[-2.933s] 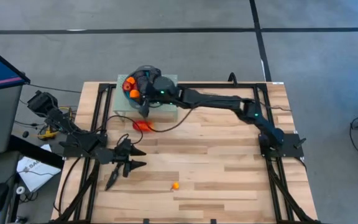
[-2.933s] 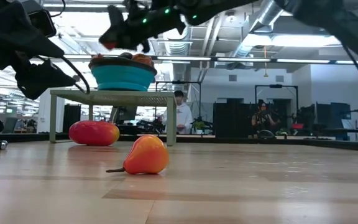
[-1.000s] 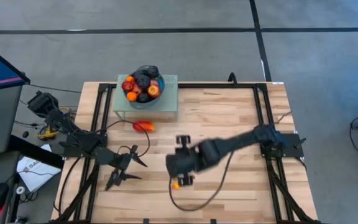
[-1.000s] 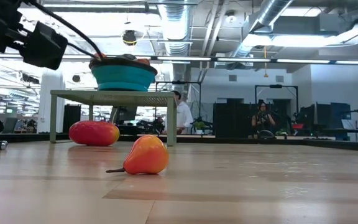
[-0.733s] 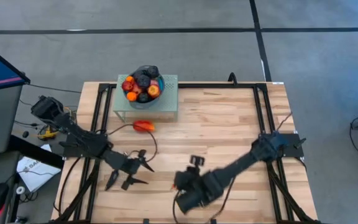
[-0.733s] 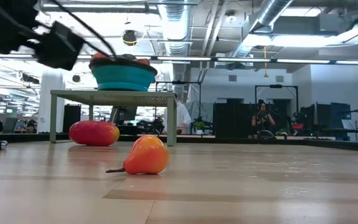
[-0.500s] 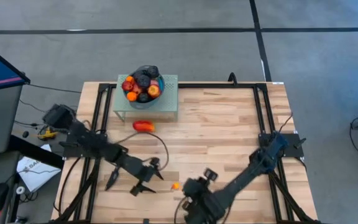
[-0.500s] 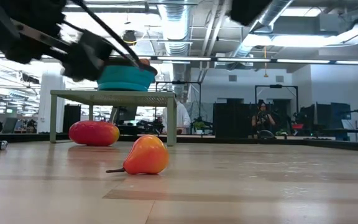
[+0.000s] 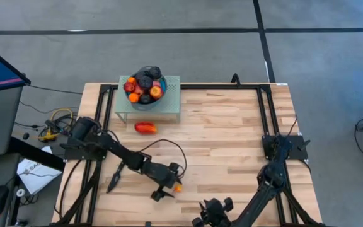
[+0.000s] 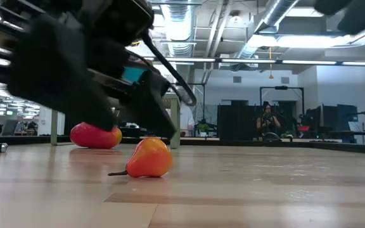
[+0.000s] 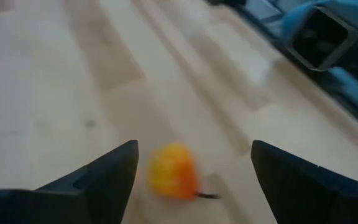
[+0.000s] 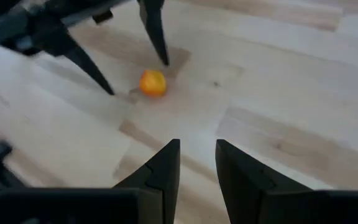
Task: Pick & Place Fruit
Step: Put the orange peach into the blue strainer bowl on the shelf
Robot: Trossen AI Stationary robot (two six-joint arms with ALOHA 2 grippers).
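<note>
A small orange fruit (image 9: 178, 187) with a short stem lies on the wooden table, toward its near edge; the low view shows this fruit (image 10: 149, 158) under my left arm. My left gripper (image 9: 171, 183) stands open, one finger on either side of the orange fruit (image 11: 171, 171), apart from it. My right gripper (image 9: 210, 211) is at the near edge, its fingers a little apart with nothing between them (image 12: 197, 146), pointing at the orange fruit (image 12: 153, 83). A longer red-orange fruit (image 9: 145, 128) lies before the stand. Several fruits fill the blue bowl (image 9: 145, 85).
The bowl stands on a small pale green stand (image 9: 169, 104) at the table's far left. Black frame rails (image 9: 266, 113) run along the table's sides. Cables (image 9: 169, 145) trail from the left arm. Bare wood (image 9: 225, 139) lies to the middle and right.
My left gripper has reached out to the right and toward the near edge, sinking until its fingers straddle the orange fruit, and has spread wider. My right arm has swung from the bowl back to the near edge, rolling its wrist. The orange fruit has stayed put.
</note>
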